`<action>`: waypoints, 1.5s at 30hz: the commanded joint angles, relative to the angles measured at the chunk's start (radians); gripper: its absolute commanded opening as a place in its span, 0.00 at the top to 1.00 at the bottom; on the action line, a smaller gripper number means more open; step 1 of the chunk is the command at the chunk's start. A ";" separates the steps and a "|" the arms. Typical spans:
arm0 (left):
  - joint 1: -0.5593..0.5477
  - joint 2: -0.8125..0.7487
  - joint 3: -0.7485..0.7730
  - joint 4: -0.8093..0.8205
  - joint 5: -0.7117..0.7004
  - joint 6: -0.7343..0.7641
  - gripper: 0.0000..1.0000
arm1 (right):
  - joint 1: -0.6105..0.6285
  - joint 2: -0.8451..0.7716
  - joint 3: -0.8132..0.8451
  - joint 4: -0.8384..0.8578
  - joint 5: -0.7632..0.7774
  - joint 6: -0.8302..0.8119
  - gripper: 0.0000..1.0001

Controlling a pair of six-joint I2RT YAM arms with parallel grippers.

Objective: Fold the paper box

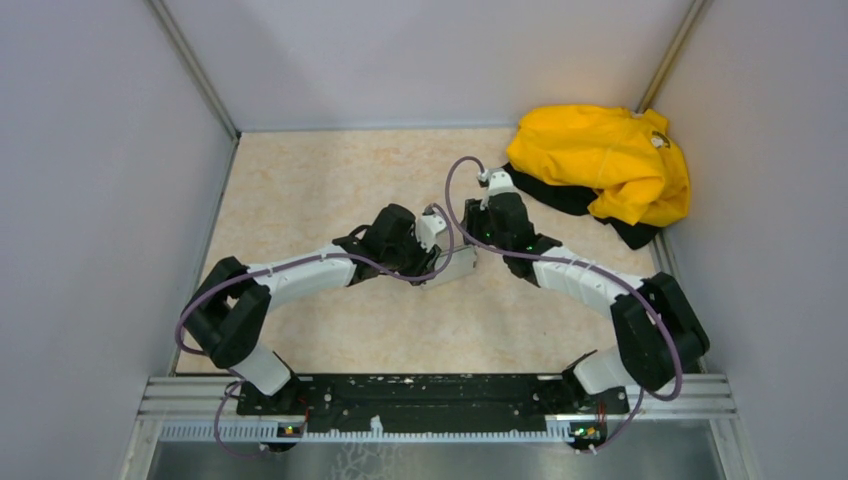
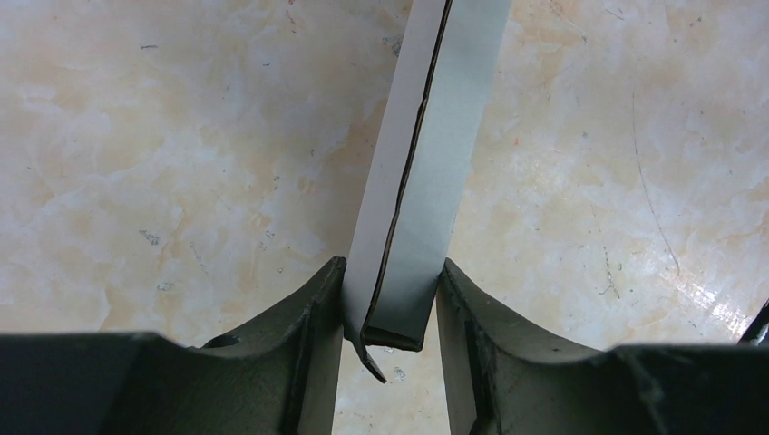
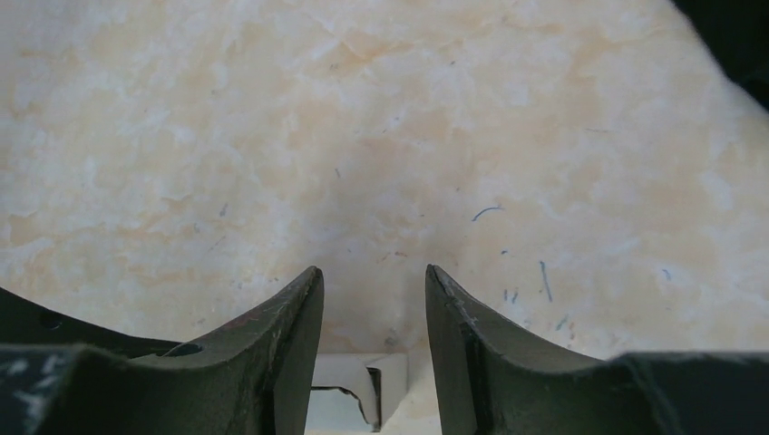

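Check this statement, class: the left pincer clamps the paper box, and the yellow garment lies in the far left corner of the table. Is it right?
Not quite. The yellow garment lies in the far right corner of the table, not the far left, as the top external view shows. The rest stands: the left pincer clamps the paper box.

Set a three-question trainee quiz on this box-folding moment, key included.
1. True or false: the left hand is clamped on the paper box.
2. Pick one: on the table, the yellow garment lies at the A) near left, B) far right, C) centre.
3. One word: do the fingers of the right hand stand apart or together?
Key: 1 true; 2 B; 3 apart.
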 commanded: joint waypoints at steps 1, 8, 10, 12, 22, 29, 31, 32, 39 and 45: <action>-0.005 -0.021 0.001 0.024 0.007 0.020 0.54 | -0.007 0.063 0.060 0.060 -0.115 0.005 0.56; -0.005 0.000 0.000 0.047 -0.013 0.018 0.54 | -0.007 0.032 -0.025 0.089 -0.126 0.017 0.62; -0.005 0.010 0.005 0.050 -0.020 0.013 0.55 | -0.006 0.008 -0.057 0.098 -0.122 0.021 0.63; -0.004 0.024 0.011 0.051 -0.027 0.010 0.55 | -0.003 -0.013 -0.082 0.097 -0.120 0.022 0.64; -0.004 0.088 0.051 0.063 -0.051 0.009 0.55 | 0.014 -0.101 -0.156 0.065 -0.073 0.022 0.66; 0.011 0.102 0.074 0.078 -0.061 0.042 0.54 | 0.014 -0.147 -0.183 0.036 -0.070 0.023 0.66; 0.020 0.098 0.075 0.082 -0.037 0.049 0.53 | 0.015 -0.157 -0.183 0.026 -0.067 0.021 0.66; 0.027 0.097 0.075 0.082 -0.030 0.050 0.53 | 0.014 -0.157 -0.180 0.018 -0.070 0.020 0.66; 0.110 0.102 0.095 0.097 0.067 0.049 0.52 | 0.014 -0.158 -0.165 -0.031 -0.111 0.019 0.66; 0.158 0.102 0.110 0.095 0.154 0.045 0.51 | 0.015 -0.157 -0.157 -0.038 -0.126 0.022 0.65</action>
